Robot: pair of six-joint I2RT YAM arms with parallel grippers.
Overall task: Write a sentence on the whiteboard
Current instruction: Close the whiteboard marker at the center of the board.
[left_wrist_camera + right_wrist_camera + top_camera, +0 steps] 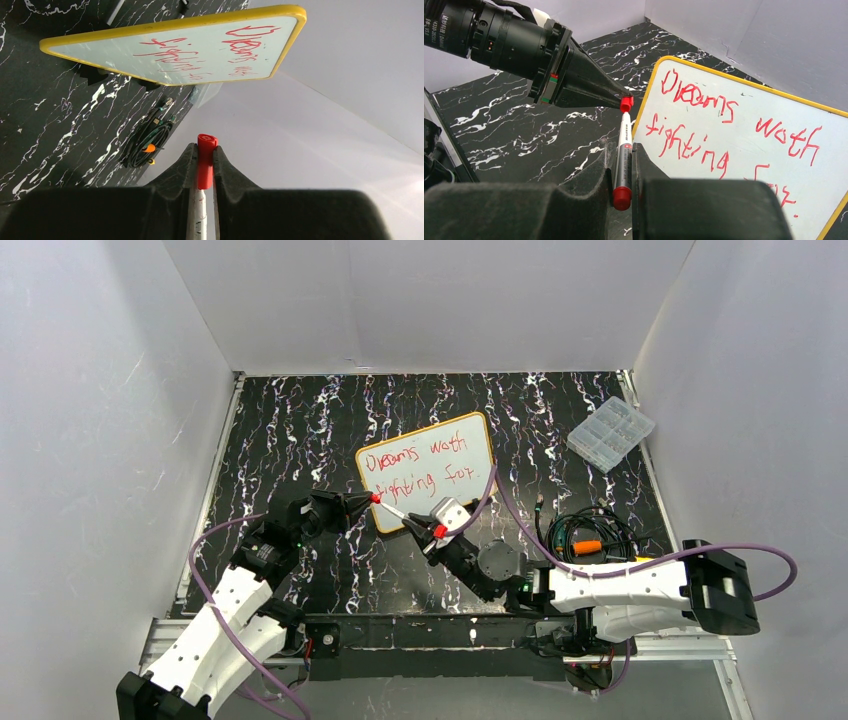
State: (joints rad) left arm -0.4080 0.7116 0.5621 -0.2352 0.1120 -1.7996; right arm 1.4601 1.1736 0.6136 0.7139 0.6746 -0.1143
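top external view, starting at the left: the left gripper [367, 499] is seen reaching in over the black marbled table [300, 430], its jaws clenched on the red cap [375, 498] at one end of a marker [402, 513]. in the left wrist view the cap is shown pinched between the two fingers [186, 165], its end poking out past the tips. the marker's white barrel is stretched in the air from that cap across to the right gripper [430, 531], whose jaws are closed tight around the barrel near its red tail end, as seen in the right wrist view. the cap appears to be seated on the barrel, though the join is too small to be judged with certainty.

just behind the marker, the whiteboard [481, 465] is found near the middle of the table, turned at a slant, with its near left corner just beside the barrel. it is raised a little on black feet [95, 75]. the sentence [412, 483] is written on it in red, in two lines, and can be read as "dreams worth fighting for".

further right, a bundle of cables [590, 535] is laid on the table, and a clear plastic box [611, 433] is set near the far right corner, well apart from the board.
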